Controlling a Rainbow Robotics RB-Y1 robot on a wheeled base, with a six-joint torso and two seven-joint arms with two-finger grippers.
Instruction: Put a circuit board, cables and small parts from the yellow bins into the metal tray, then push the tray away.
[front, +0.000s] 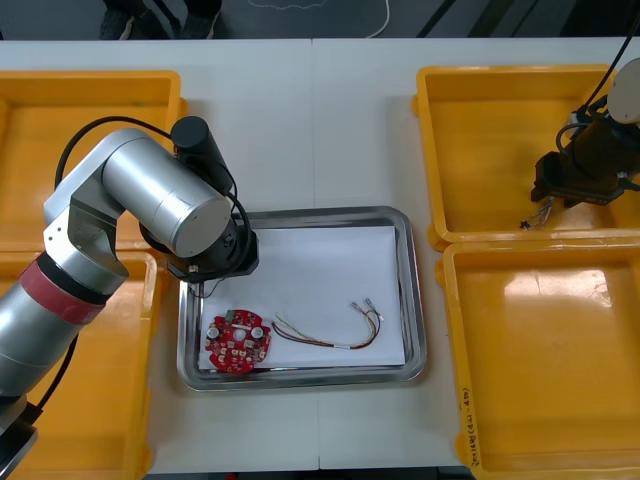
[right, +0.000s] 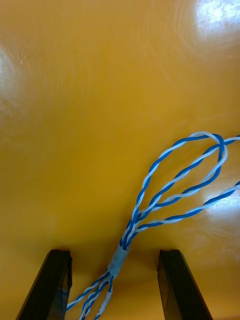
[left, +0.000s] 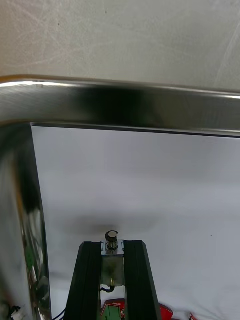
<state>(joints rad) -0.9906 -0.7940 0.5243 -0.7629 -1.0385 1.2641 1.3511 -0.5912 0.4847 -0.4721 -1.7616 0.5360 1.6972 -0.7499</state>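
The metal tray (front: 414, 300), white inside, holds a round red circuit board (front: 238, 343) and a red and yellow cable (front: 330, 335). My left gripper (front: 200, 288) hangs over the tray's left part, just behind the board. In the left wrist view this gripper (left: 112, 250) is shut on a small metal part (left: 111, 240) above the white floor, near the tray's rim (left: 125, 102). My right gripper (front: 545, 212) is low in the back right yellow bin (front: 500, 100). It stands open (right: 117, 280) with a twisted blue and white cable (right: 170, 195) lying between its fingers.
A front right yellow bin (front: 540, 400) lies beside the tray. Two more yellow bins (front: 60, 130) (front: 100, 400) sit under and behind my left arm. Bare table runs beyond the tray's far edge.
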